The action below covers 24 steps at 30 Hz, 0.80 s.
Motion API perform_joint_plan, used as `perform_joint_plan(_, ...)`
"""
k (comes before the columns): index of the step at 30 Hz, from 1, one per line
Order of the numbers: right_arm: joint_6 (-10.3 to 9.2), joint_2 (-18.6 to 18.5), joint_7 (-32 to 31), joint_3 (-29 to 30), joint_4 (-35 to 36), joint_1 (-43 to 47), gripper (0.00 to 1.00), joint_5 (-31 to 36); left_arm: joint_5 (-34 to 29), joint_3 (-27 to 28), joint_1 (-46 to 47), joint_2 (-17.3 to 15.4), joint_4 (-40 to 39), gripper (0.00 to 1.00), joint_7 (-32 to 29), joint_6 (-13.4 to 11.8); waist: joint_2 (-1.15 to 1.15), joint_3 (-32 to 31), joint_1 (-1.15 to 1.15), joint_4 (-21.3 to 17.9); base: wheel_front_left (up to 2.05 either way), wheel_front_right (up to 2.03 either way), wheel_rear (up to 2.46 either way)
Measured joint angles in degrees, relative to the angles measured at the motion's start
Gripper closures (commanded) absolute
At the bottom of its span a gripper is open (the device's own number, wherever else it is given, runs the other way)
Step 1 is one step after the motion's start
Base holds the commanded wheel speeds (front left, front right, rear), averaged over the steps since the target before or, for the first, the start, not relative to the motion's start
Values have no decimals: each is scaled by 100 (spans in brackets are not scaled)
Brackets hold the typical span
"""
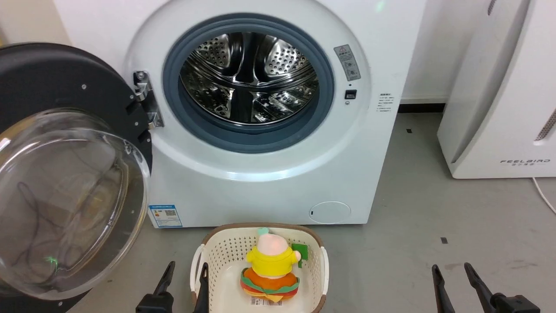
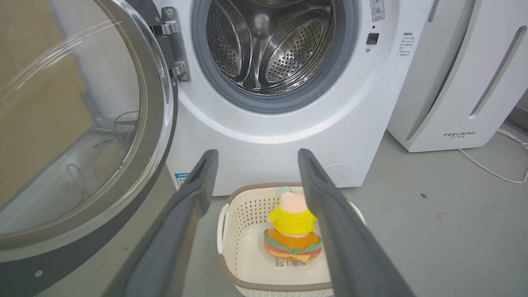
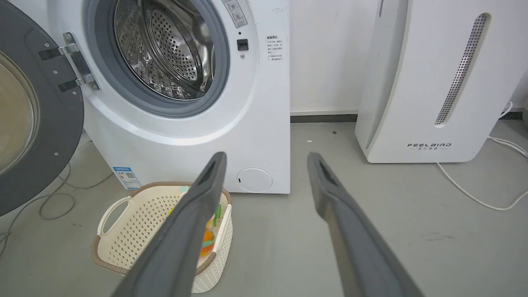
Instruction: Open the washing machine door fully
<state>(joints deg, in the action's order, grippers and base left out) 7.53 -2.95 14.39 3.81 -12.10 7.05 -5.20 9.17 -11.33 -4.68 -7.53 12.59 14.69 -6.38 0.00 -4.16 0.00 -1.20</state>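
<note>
The white washing machine (image 1: pixel 260 187) (image 2: pixel 268 132) (image 3: pixel 198 148) stands straight ahead, its steel drum (image 1: pixel 249 78) exposed inside the grey gasket. The washing machine door (image 1: pixel 56 87) (image 2: pixel 152 123) (image 3: pixel 45 123) is swung out to the left on its hinge (image 1: pixel 145 98), the clear glass bowl (image 1: pixel 65 200) bulging toward me. My left gripper (image 1: pixel 187 271) (image 2: pixel 253 159) is open low at the bottom, apart from the door, over the basket's left edge. My right gripper (image 1: pixel 451 273) (image 3: pixel 266 161) is open at the lower right above bare floor.
A cream laundry basket (image 1: pixel 208 252) (image 2: pixel 243 206) (image 3: pixel 132 218) with a yellow and orange plush toy (image 1: pixel 271 269) (image 2: pixel 293 231) sits on the grey floor before the washer. A white FEELBIRD appliance (image 1: pixel 499 95) (image 3: pixel 425 82) stands at the right, with a white cable (image 3: pixel 474 194) on the floor.
</note>
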Motion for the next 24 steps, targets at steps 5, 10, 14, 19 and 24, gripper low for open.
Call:
perform_joint_plan(5,0,-1,-20,-1,58,9,0,-14,0,11,3,-3,23,0,0,0,0,4,0,-41,0,0,0)
perform_joint_plan(10,0,-1,-23,-12,70,3,100,-25,44,62,0,-1,57,100,-9,0,0,4,0,-33,0,0,0)
perform_joint_plan(14,0,-1,-53,-15,71,2,100,-24,43,76,0,1,48,100,-37,1,0,15,0,-29,0,0,0)
perform_joint_plan(19,0,-1,-116,-30,103,-5,100,-5,25,110,1,11,12,100,-99,21,0,32,0,-23,0,0,0)
perform_joint_plan(24,0,-1,-165,-40,146,-9,100,14,-1,140,1,27,-41,100,-157,51,0,48,0,-17,0,0,0)
